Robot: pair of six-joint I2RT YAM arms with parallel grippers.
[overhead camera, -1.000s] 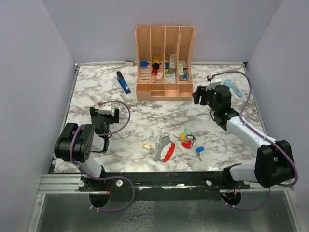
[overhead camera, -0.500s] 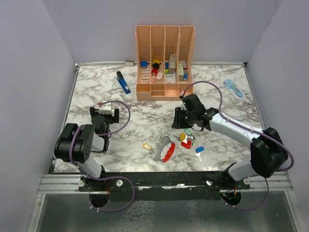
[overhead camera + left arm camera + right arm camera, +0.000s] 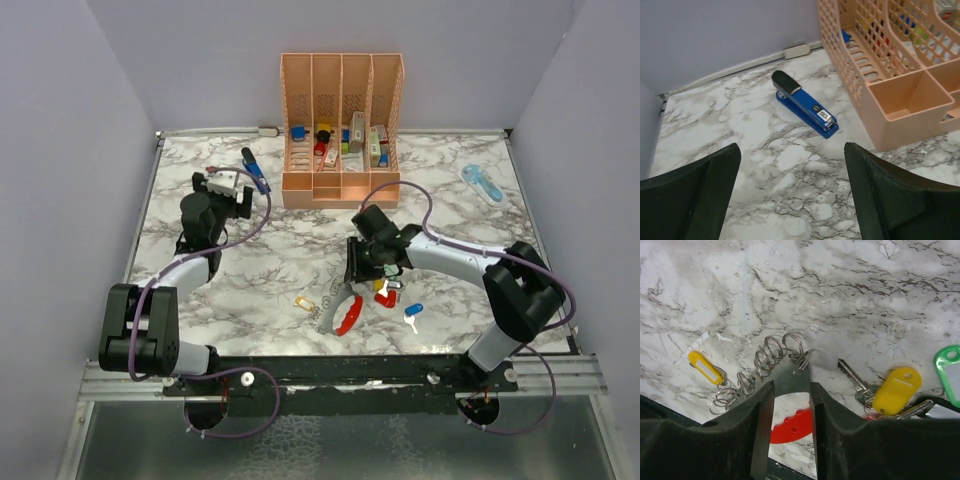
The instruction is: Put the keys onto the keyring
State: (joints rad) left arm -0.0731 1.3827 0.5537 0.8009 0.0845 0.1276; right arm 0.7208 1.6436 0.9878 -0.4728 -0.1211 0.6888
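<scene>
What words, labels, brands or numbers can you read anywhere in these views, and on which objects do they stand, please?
No text can be read with certainty.
Blue stapler: small white label with dark marks, too blurred to read.
Yellow key tag: pale insert, no writing visible.
Packets in the orange rack: print too small to read.

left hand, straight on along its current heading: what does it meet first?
Probably the back wall, passing above the blue stapler, lying nearly centred ahead of the open left hand; the orange rack sits off to its right. Depth is unclear.
</scene>
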